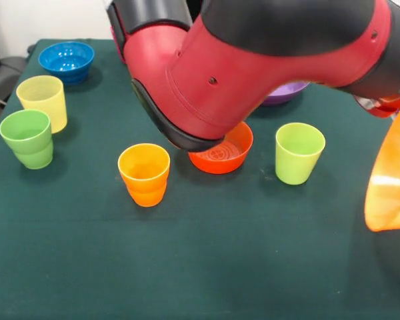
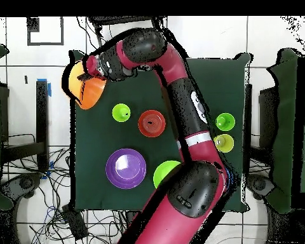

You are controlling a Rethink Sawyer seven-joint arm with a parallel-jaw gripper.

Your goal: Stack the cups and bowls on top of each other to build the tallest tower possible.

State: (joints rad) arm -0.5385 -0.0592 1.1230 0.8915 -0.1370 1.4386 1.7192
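Observation:
My gripper point(image 2: 91, 70) is shut on the rim of the large translucent orange bowl point(image 2: 85, 92) and holds it tilted in the air over a table corner; the bowl also shows at the right edge of the front view point(image 1: 391, 187). On the green cloth stand the lime cup point(image 1: 299, 152), red-orange bowl point(image 1: 221, 153), orange cup point(image 1: 144, 173), green cup point(image 1: 28, 138), yellow cup point(image 1: 43, 100) and blue bowl point(image 1: 65, 61). The purple bowl point(image 2: 126, 168) and green bowl point(image 2: 164, 173) lie near the robot's base. The red cup is out of view.
My arm point(image 1: 253, 60) spans the table's middle and hides part of the purple bowl point(image 1: 287, 93) in the front view. Cables lie on the floor point(image 2: 60, 203) beside the table. Dark chairs point(image 2: 288, 127) stand at both sides.

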